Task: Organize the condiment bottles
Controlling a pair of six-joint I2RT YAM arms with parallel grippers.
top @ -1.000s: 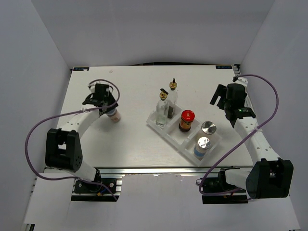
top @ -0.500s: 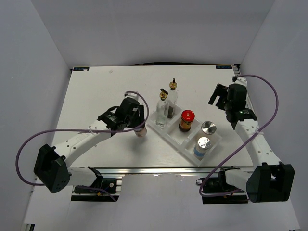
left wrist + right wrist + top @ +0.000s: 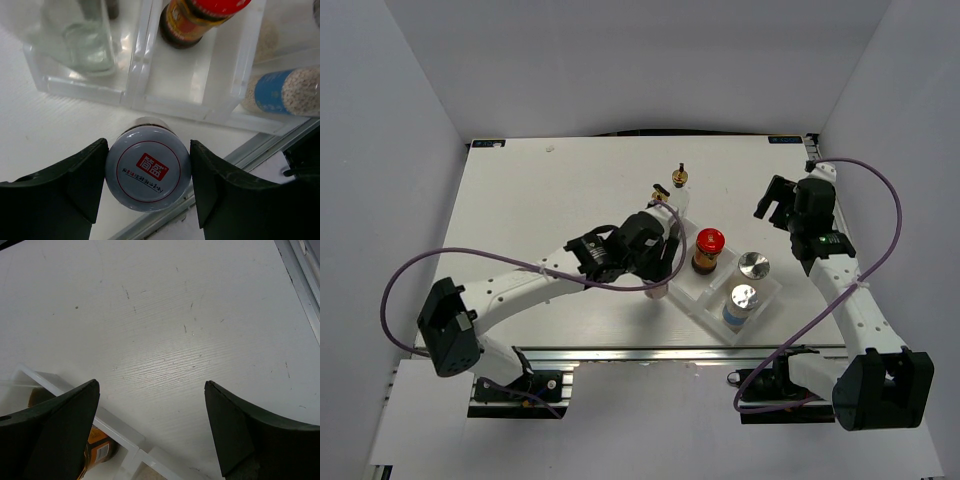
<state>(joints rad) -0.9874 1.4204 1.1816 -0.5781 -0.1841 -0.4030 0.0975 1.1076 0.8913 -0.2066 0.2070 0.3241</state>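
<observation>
Top external view: we see the left claw (image 3: 658, 276) pinching the small jar (image 3: 657, 291) by its sides. It is held at the near long edge of the white tray (image 3: 712, 310), about level with the wall between the first two compartments. The jar is tilted with its long axis well off vertical. Its pale lid faces straight into the left wrist camera, where the red logo reads clearly.

Around it, one of the glass bottles (image 3: 82, 35) stands in the compartment just beyond. The red-lidded jar (image 3: 708, 250) is in the middle one. The blue-labelled bottle (image 3: 740, 305) and silver-capped shaker (image 3: 753, 266) are in the last. The tray's near wall stands between the small jar and those compartments.

We cannot tell if the jar's base touches the table (image 3: 520, 200), because claw and lid hide it. From above, the left arm covers most of the glass bottles and only two gold spouts (image 3: 679, 178) poke out. The left wrist view cuts off the bottle tops.

The right claw (image 3: 775, 205) is spread wide and empty, over bare table beyond the tray. Its wrist view catches only a tray corner and a bit of the red-lidded jar's label.
</observation>
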